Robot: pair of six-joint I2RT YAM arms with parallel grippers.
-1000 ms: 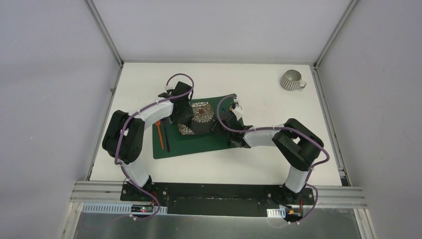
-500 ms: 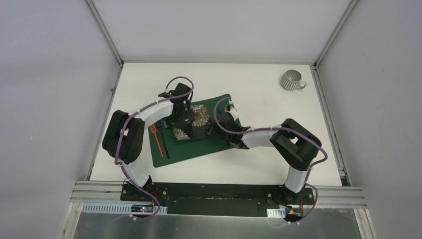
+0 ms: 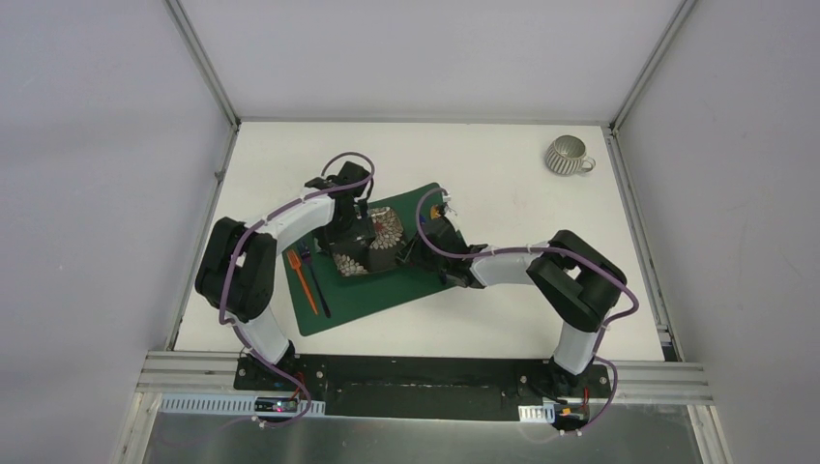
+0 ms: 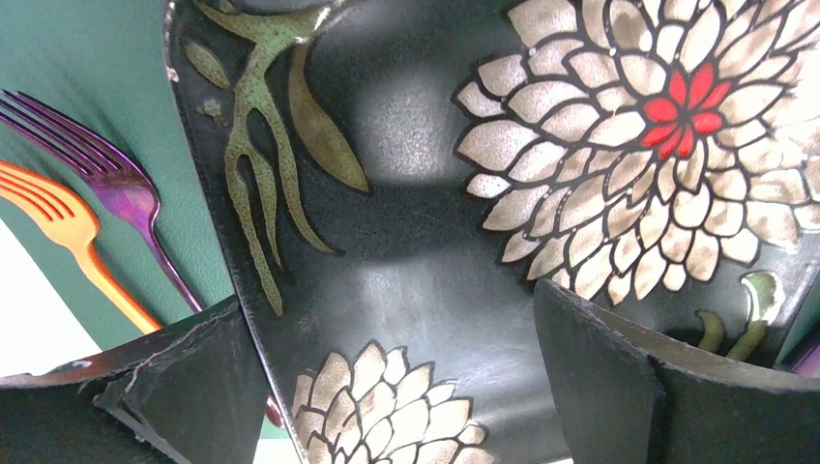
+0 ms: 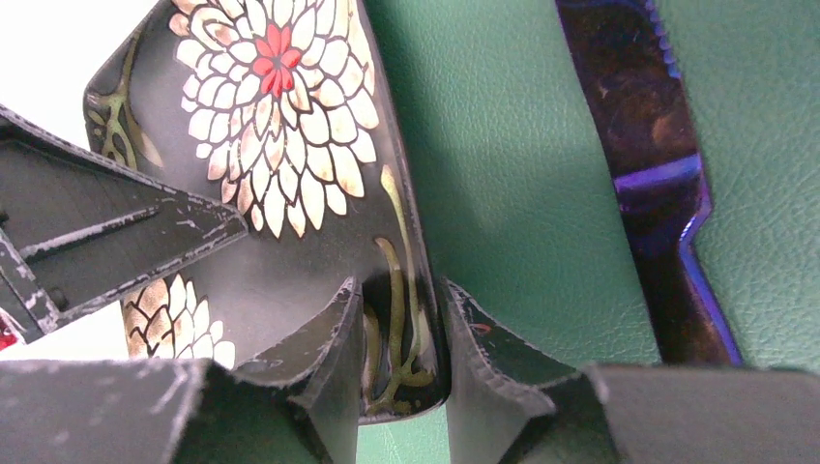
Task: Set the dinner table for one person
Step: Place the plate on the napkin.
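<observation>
**Setting one place, read left to right across the green placemat (image 3: pixel 387 290).** The placemat lies askew on the white bench (image 3: pixel 503 174), which extends past it on every side.

- **Left edge of the placemat:** an orange fork (image 4: pixel 87 256) and a purple fork (image 4: pixel 126 188) lie side by side, just beside the plate.
- **Middle of the placemat:** my left fingers (image 4: pixel 387 309) hang here, spread wide and gripping nothing. The black flowered plate (image 4: pixel 406 193) sits beneath only one of them and is broader than their gap.
- **Toward the placemat's right end:** my right fingers (image 5: pixel 398 300) are pinched almost together on the plate's rim, one inside the rim and one outside.
- **Right of that grip:** a dark blue knife (image 5: pixel 658 193) lies flat on the placemat, apart from the plate.
- **On the bench, well beyond the placemat's far right corner:** a grey mug (image 3: pixel 567 156) stands.

**Governing relation.** The plate is about square, and it reaches from my right fingers toward my left ones, roughly along the placemat's length. I cannot tell whether the plate rests on the placemat or is slightly raised.

In my judgement the right arm controls the plate, since it has the only hold. Any shift that centres the plate between forks and knife would be a pull or push along that line. My left fingers, astride its left edge, could steady or push it.
</observation>
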